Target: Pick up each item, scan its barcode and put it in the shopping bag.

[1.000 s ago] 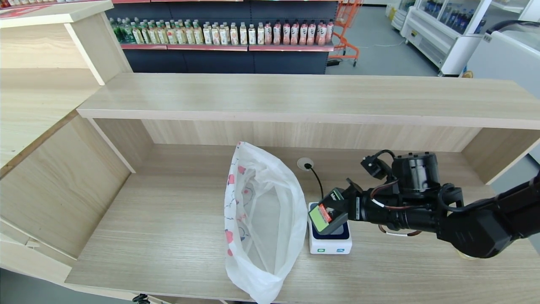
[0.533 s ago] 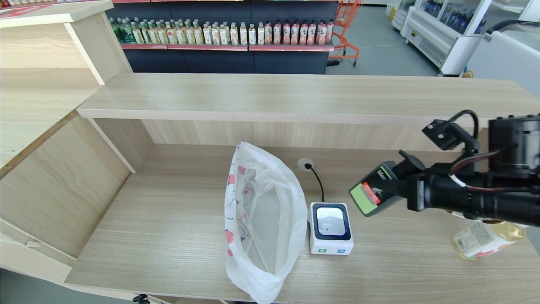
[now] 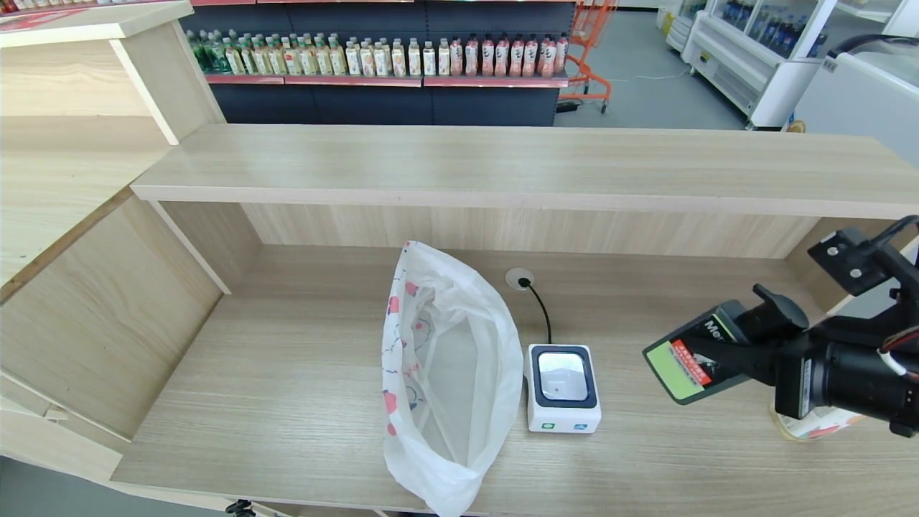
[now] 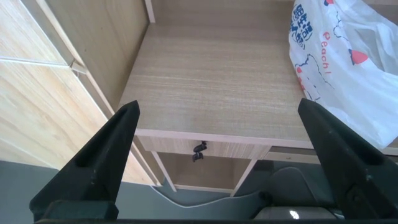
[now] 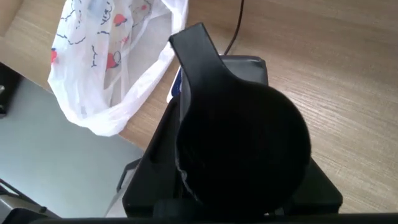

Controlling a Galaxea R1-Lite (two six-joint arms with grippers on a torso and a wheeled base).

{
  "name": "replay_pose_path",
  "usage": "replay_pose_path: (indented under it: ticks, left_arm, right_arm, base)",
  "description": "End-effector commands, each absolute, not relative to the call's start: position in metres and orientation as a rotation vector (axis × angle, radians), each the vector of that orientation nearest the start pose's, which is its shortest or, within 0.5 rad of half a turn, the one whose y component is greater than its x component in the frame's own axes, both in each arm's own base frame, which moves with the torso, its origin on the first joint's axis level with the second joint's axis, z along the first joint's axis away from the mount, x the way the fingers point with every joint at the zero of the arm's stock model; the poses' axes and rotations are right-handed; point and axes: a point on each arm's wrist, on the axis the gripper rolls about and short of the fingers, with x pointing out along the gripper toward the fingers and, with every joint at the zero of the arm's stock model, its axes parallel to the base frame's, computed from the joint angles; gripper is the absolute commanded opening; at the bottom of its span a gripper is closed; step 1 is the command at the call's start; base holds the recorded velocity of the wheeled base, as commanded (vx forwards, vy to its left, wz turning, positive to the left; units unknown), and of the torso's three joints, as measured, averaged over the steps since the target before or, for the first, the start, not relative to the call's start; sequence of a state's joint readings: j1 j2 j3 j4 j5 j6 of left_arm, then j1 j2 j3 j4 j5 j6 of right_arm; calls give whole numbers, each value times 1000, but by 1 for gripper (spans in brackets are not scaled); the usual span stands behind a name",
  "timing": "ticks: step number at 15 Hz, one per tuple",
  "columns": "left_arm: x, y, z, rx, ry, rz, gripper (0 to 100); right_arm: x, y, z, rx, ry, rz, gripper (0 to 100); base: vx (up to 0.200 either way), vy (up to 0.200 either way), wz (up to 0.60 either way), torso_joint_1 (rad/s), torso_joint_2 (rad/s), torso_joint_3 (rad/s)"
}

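Holding a dark box (image 3: 678, 368) near the scanner (image 3: 563, 389), right end effector (image 3: 729, 343)

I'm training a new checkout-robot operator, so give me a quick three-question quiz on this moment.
1. True or false: the dark box with the green and red label lies inside the white printed plastic shopping bag.
2. The white square barcode scanner stands: A) on the bag's left, B) on the bag's right, C) inside the bag.
3. Fill in: the left claw is ____.
Key: 1 false, the right claw holds the box; 2 B; 3 open.
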State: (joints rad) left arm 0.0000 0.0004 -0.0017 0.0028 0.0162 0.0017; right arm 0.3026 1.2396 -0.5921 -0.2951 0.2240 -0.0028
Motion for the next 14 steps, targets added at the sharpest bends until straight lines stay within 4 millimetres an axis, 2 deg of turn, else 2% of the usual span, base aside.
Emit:
replay_pose_path:
  ticks: [1, 2, 4, 6, 7, 11, 12, 14]
  left_arm:
    - [-23, 0, 76, 2, 2, 17, 100]
    - [-23, 0, 76, -2, 2, 17, 100]
    - [-23, 0, 76, 0, 2, 17, 100]
    - [-23, 0, 76, 2, 2, 18, 100]
    - [-23, 0, 76, 0, 2, 17, 100]
    - [-23, 0, 76, 0, 2, 17, 100]
    - [-23, 0, 76, 0, 2, 17, 100]
    - [-23, 0, 76, 0, 2, 17, 100]
  right_arm:
    - [173, 60, 205, -12, 350, 544, 0]
    - [175, 61, 205, -10, 352, 565, 0]
    - [182, 65, 206, -10, 358, 579, 0]
    - [189, 76, 207, -13, 366, 627, 0]
    - [192, 81, 210, -10, 364, 672, 0]
    - [241, 101, 201, 2, 420, 687, 0]
    - [270, 112, 199, 18, 388, 683, 0]
    - [299, 130, 196, 37, 345, 700, 0]
  base:
    - [0, 0, 0, 0, 0, 0]
    - [0, 0, 0, 0, 0, 0]
    - [-200, 200, 0, 2, 2, 5]
    - [-200, 200, 0, 10, 2, -5]
    - [0, 0, 0, 0, 0, 0]
    - [0, 0, 0, 0, 0, 0]
    - [0, 0, 0, 0, 0, 0]
    - [0, 0, 0, 0, 0, 0]
